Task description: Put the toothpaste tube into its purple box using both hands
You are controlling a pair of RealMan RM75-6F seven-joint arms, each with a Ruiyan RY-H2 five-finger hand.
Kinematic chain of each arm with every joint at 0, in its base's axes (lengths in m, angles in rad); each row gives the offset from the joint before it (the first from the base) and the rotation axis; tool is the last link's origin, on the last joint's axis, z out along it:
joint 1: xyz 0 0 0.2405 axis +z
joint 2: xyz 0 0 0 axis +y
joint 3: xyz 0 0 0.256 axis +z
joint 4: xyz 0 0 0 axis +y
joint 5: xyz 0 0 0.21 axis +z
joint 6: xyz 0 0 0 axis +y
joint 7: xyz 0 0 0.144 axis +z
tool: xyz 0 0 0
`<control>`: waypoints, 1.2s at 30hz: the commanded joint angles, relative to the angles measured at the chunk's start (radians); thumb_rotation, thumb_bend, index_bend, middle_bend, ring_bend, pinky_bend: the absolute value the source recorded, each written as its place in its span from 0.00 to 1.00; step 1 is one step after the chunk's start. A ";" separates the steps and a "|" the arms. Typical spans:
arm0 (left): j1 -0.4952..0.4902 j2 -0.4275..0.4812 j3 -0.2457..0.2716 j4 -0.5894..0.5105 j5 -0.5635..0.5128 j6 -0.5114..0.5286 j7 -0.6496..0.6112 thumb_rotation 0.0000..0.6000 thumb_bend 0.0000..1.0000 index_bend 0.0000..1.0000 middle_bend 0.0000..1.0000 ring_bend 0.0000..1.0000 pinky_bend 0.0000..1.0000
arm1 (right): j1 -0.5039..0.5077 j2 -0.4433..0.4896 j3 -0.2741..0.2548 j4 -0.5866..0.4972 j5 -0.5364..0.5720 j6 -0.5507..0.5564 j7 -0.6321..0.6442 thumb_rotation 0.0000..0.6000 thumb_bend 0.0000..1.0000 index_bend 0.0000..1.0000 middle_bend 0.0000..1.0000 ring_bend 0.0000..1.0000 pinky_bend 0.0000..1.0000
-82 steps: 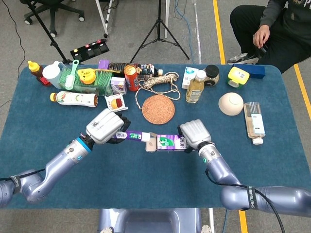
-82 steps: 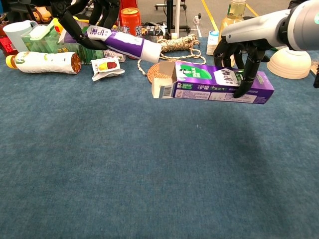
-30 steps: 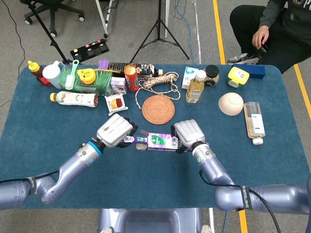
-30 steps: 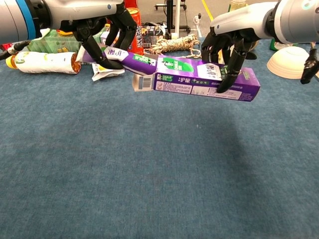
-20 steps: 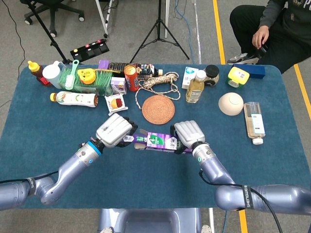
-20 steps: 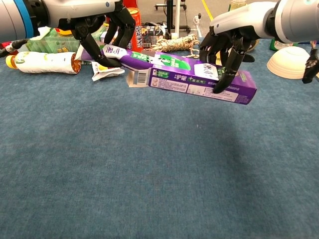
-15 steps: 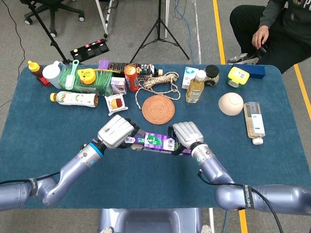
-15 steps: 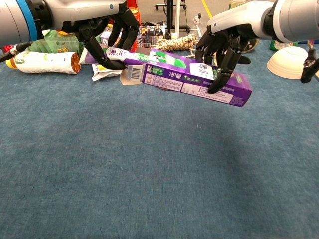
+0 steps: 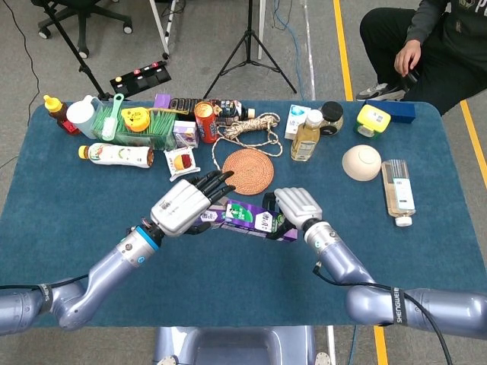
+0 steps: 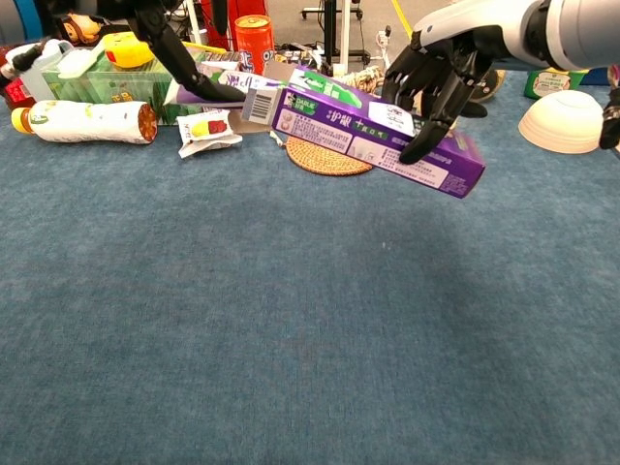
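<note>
My right hand (image 9: 295, 205) (image 10: 436, 68) grips the purple toothpaste box (image 9: 255, 217) (image 10: 368, 131) near its far end and holds it off the table, tilted, with its open flap end up and to the left. Only the purple tail of the toothpaste tube (image 10: 199, 95) (image 9: 207, 218) sticks out of that open end. My left hand (image 9: 183, 204) (image 10: 160, 34) is at the tail with its fingers stretched out straight over it. One finger lies along the tube's end.
A round woven coaster (image 9: 248, 170) lies just behind and under the raised box. The back row holds a rope coil (image 9: 247, 128), red can (image 9: 205, 122), green basket (image 9: 152, 128) and bottles. A lying bottle (image 9: 116, 154) and snack packet (image 9: 179, 161) sit left, a bowl (image 9: 361, 161) right.
The box has slid left over the tube and risen, tilting more. My left hand's fingers, earlier curled round the tube, are now stretched out.
</note>
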 commanded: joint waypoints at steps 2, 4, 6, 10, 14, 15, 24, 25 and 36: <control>0.012 0.049 -0.009 -0.050 -0.017 0.013 0.022 1.00 0.24 0.01 0.00 0.00 0.29 | -0.012 0.007 -0.002 0.016 -0.021 -0.019 0.028 1.00 0.43 0.66 0.79 0.73 0.77; 0.017 0.074 -0.013 -0.075 -0.028 0.019 0.030 1.00 0.22 0.00 0.00 0.00 0.27 | -0.018 0.011 -0.003 0.023 -0.029 -0.028 0.042 1.00 0.43 0.66 0.79 0.73 0.77; 0.032 0.116 -0.020 -0.111 -0.037 0.039 0.038 1.00 0.20 0.00 0.00 0.00 0.26 | -0.027 0.021 0.000 0.034 -0.041 -0.045 0.067 1.00 0.43 0.66 0.79 0.73 0.77; 0.078 0.208 -0.032 -0.175 -0.041 0.095 0.026 1.00 0.18 0.00 0.00 0.00 0.25 | -0.053 0.049 0.018 0.050 -0.064 -0.089 0.140 1.00 0.43 0.66 0.79 0.73 0.77; 0.145 0.310 -0.035 -0.220 -0.051 0.148 -0.034 1.00 0.18 0.00 0.00 0.00 0.25 | -0.093 0.083 0.055 0.071 -0.111 -0.150 0.242 1.00 0.43 0.66 0.79 0.73 0.77; 0.169 0.341 -0.033 -0.224 -0.049 0.162 -0.066 1.00 0.18 0.00 0.00 0.00 0.25 | -0.111 0.091 0.074 0.078 -0.134 -0.170 0.288 1.00 0.43 0.66 0.79 0.73 0.77; 0.330 0.424 0.027 -0.095 0.037 0.218 -0.369 1.00 0.18 0.00 0.00 0.00 0.26 | -0.308 0.079 0.300 0.141 -0.464 -0.296 0.734 1.00 0.43 0.66 0.79 0.73 0.77; 0.337 0.422 0.030 -0.086 0.041 0.219 -0.384 1.00 0.18 0.00 0.00 0.00 0.26 | -0.318 0.072 0.306 0.147 -0.492 -0.294 0.754 1.00 0.43 0.66 0.79 0.73 0.77; 0.398 0.365 0.062 0.045 0.094 0.230 -0.542 1.00 0.18 0.00 0.00 0.00 0.26 | -0.373 -0.014 0.286 0.249 -0.780 -0.218 0.920 1.00 0.43 0.67 0.79 0.73 0.76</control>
